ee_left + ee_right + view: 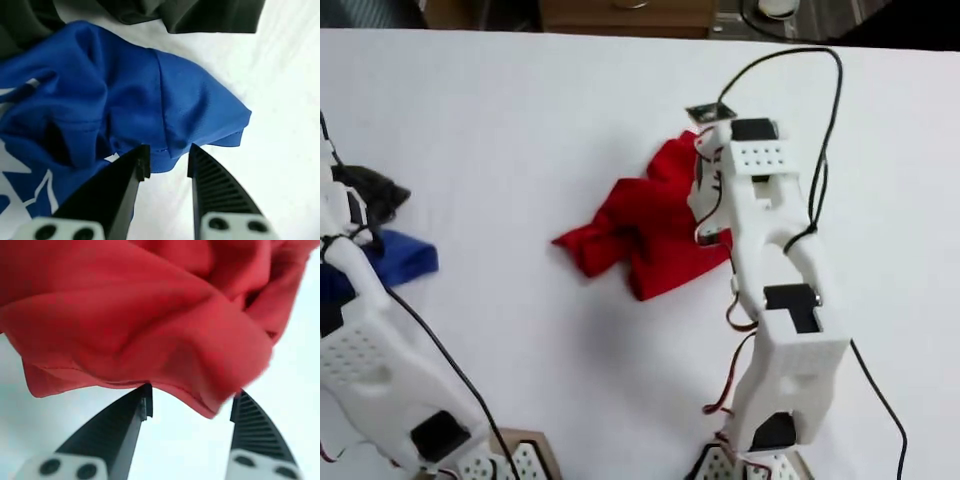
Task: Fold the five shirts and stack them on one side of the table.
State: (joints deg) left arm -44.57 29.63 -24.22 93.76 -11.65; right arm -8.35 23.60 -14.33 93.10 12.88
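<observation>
**High view.** A white desk (520,130) is carrying the work, and its surface is showing plain and bare between the garments. A red shirt (645,235) is lying crumpled near the middle of the desk, somewhat toward the right edge. The right arm (775,260) is standing over the shirt's right part, with black cables (825,110) trailing from it. At the left edge a blue shirt (410,258) is lying bunched, with a dark shirt (375,190) just behind it. The left arm (370,350) is leaning over both. Beyond the far edge, wooden furniture (620,14) is showing in the room.

**Left wrist view.** The left gripper (167,157) is hovering with its claw parted by a narrow gap and is pinching nothing. The blue shirt's hem is lying just past the fingertips. The dark shirt is lying beyond the blue one, touching it.

**Right wrist view.** The right gripper (192,400) is holding its claw spread wide above the white surface. A fold of the red shirt is hanging at the fingertips, unpinched.
</observation>
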